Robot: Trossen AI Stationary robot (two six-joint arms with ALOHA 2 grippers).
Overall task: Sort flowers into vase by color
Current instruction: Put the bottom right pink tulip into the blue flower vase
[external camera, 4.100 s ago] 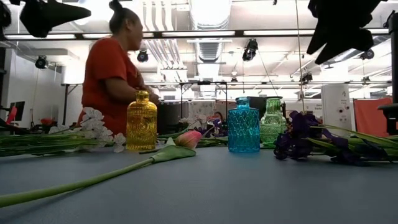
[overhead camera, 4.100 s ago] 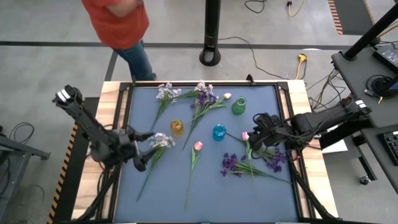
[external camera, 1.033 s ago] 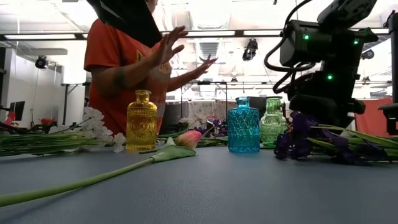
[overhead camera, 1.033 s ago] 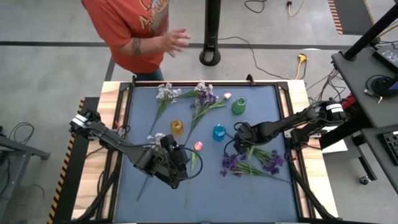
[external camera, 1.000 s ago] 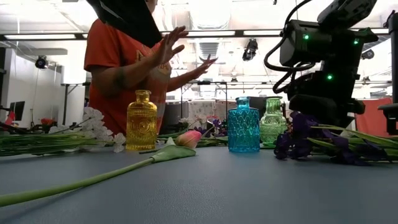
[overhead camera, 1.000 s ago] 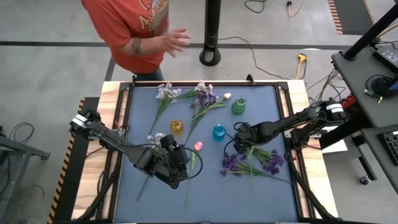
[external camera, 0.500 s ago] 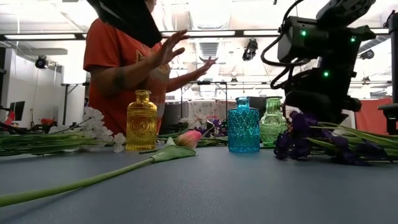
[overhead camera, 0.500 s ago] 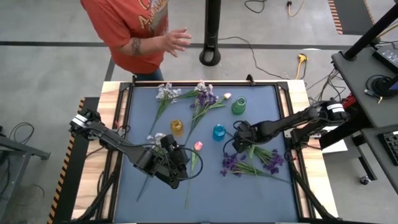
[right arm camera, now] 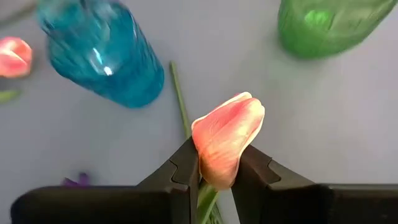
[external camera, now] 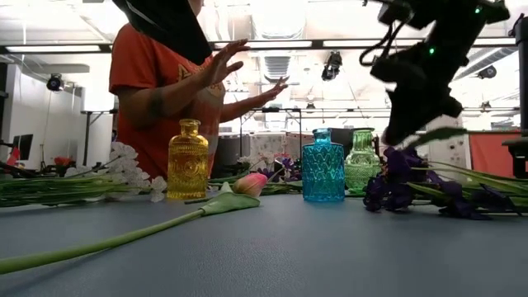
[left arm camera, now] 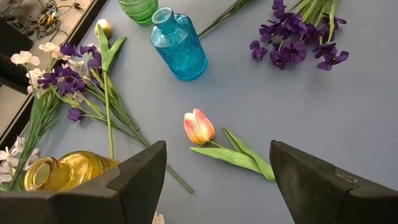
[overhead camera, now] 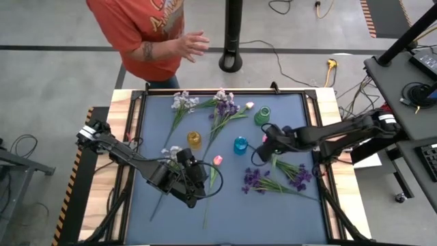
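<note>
My right gripper (overhead camera: 266,139) is shut on a pink tulip (right arm camera: 227,146), raised above the table between the blue vase (overhead camera: 240,145) and the green vase (overhead camera: 262,115). It hangs high at the right of the low view (external camera: 412,124). My left gripper (left arm camera: 216,149) is open, hovering near a second pink tulip (left arm camera: 199,126) that lies flat on the blue mat (overhead camera: 217,160). A yellow vase (overhead camera: 194,140) stands upright. White sprays (overhead camera: 181,102), mixed purple sprays (overhead camera: 225,107) and a purple pile (overhead camera: 273,179) lie on the mat. My right gripper pinches the tulip at the base of its bud (right arm camera: 214,177), between the two fingers (right arm camera: 186,168), coming from above and pointing down. The bud sticks out beyond the fingertips, clear of the table. A green leaf (external camera: 437,134) trails beside the gripper; where the stem's end lies, I cannot tell.
A person in an orange shirt (overhead camera: 147,31) stands at the far edge with hands held out (external camera: 227,58). The three vases sit close together mid-table. Free mat lies along the near edge (overhead camera: 232,222).
My right gripper has risen and drifted slightly toward the far edge, lifting the pink tulip's bud off the mat from beside the purple pile. My left arm has moved across the mat and lower.
</note>
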